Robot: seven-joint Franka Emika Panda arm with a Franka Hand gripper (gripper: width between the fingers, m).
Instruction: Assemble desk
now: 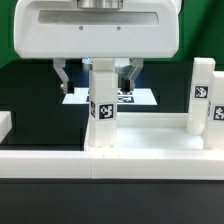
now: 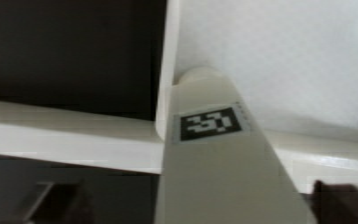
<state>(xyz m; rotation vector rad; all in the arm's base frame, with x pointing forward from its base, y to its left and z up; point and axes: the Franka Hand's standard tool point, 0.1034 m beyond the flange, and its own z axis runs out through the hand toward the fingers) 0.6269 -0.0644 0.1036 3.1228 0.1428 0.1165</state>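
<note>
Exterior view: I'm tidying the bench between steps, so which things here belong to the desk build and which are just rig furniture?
Part of the job:
- slab
- middle leg, between the hand's fingers
- legs at the exterior view's right

Just lying about:
- marker board
- rail along the front

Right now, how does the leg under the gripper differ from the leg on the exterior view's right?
The centre leg stands between the fingers of the gripper; the right leg stands free, with nothing around it. The centre leg sits at the slab's left end, the right leg near its other end. Both are upright, white and tagged.
</note>
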